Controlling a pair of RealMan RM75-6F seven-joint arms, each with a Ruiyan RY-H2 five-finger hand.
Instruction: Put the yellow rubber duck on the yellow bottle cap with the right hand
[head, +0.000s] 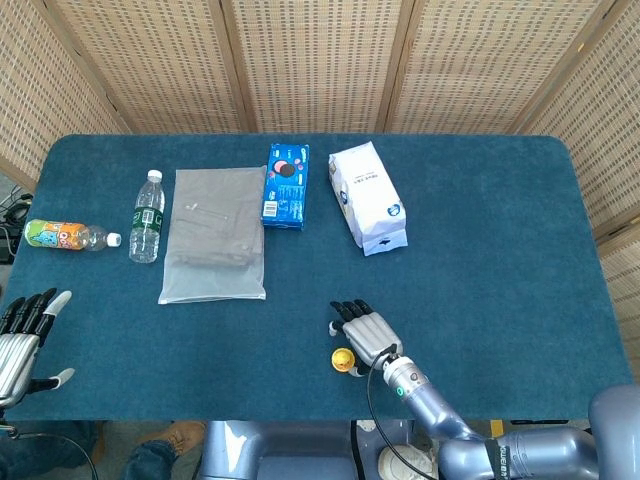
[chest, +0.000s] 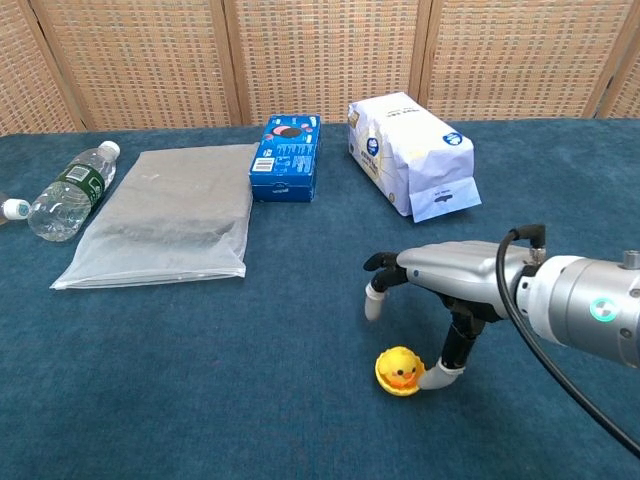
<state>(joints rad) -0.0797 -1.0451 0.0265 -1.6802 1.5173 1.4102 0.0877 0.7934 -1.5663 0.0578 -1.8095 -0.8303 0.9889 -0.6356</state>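
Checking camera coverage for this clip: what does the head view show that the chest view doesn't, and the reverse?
Only the head view shows the left hand, open at the table's near left corner, and the orange-labelled drink bottle. Both views show the yellow rubber duck resting on the yellow bottle cap. Both show the right hand beside the duck, the blue biscuit box and the white paper bag.
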